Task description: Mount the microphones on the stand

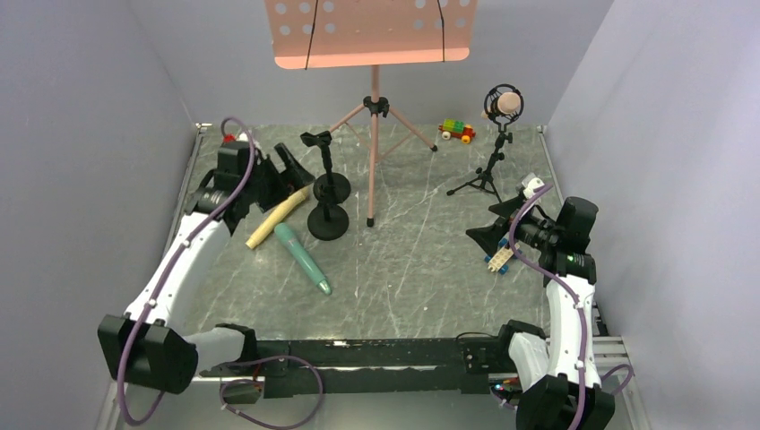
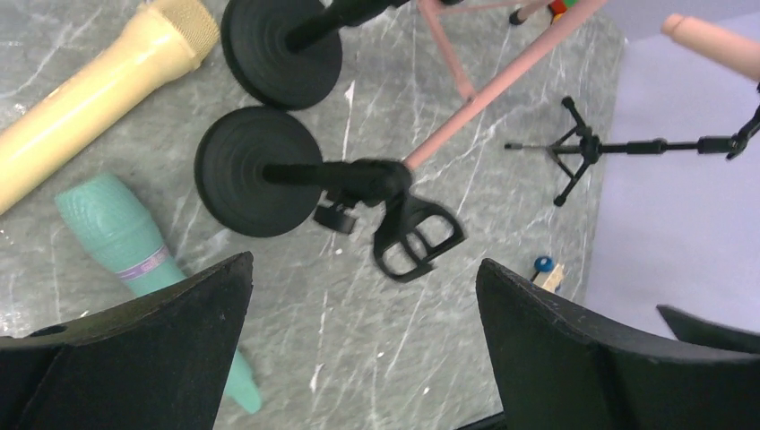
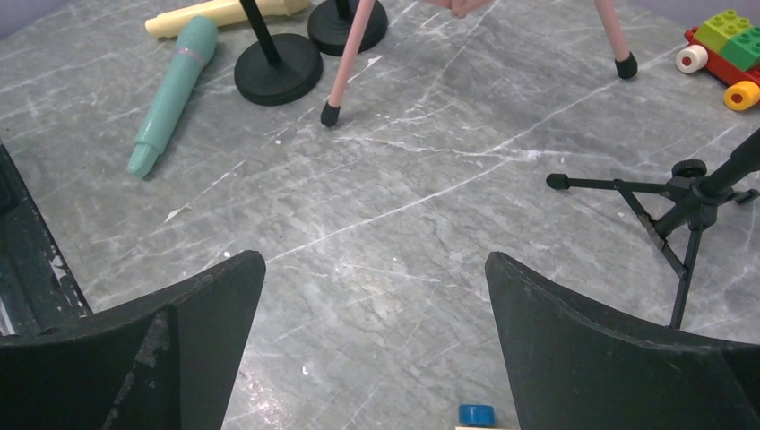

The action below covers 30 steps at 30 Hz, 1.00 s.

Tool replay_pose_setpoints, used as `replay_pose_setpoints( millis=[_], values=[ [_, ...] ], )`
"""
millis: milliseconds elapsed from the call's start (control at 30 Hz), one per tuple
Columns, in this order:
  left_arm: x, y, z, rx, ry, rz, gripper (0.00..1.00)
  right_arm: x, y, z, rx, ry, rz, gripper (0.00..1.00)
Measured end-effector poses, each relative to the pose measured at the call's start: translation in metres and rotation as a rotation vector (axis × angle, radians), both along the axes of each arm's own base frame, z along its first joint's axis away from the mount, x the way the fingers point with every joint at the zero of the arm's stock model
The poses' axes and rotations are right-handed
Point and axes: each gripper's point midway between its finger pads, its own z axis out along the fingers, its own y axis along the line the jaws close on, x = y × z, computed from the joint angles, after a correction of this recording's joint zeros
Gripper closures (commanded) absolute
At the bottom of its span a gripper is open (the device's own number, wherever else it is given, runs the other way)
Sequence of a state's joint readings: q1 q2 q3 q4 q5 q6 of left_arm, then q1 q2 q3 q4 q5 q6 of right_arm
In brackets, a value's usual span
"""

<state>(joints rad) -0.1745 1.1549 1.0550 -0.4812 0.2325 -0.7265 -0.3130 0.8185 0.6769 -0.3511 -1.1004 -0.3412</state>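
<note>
A pale yellow microphone (image 1: 273, 219) (image 2: 99, 90) and a teal microphone (image 1: 303, 258) (image 2: 121, 237) lie side by side on the table at the left. Just right of them stand two black round-base stands (image 1: 328, 219) (image 2: 260, 170), the nearer with an empty clip (image 2: 414, 235). The salmon pink microphone (image 1: 506, 105) (image 2: 712, 43) sits in the holder of a black tripod stand (image 1: 488, 175) (image 3: 681, 202) at the back right. My left gripper (image 1: 289, 179) (image 2: 363, 269) hovers open above the yellow microphone's head. At the right, my right gripper (image 1: 493, 222) (image 3: 375, 264) is open and holds nothing.
A pink music stand (image 1: 372, 31) rises at the back centre, its tripod legs (image 3: 349, 63) spread on the table. A coloured brick toy car (image 1: 456, 131) (image 3: 726, 54) sits at the back. Another small toy (image 1: 498, 260) lies under my right gripper. Walls close in on both sides.
</note>
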Motion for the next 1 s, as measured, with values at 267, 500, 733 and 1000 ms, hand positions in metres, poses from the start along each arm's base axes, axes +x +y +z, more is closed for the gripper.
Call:
replay_pose_setpoints(
  millis=[267, 500, 733, 1000],
  values=[
    [0.042, -0.035, 0.047, 0.147, 0.11, 0.13, 0.01, -0.001, 0.001, 0.001, 0.005, 0.0, 0.008, 0.0],
    [0.049, -0.034, 0.013, 0.304, 0.258, 0.21, 0.04, -0.002, 0.001, -0.001, 0.007, 0.0, 0.003, 0.0],
    [0.039, -0.038, 0.005, 0.348, 0.282, 0.213, 0.07, -0.002, 0.001, -0.001, 0.008, 0.0, 0.005, 0.0],
    [0.039, -0.035, -0.005, 0.376, 0.299, 0.222, 0.04, -0.005, 0.003, 0.003, 0.012, -0.014, 0.019, 0.0]
  ],
)
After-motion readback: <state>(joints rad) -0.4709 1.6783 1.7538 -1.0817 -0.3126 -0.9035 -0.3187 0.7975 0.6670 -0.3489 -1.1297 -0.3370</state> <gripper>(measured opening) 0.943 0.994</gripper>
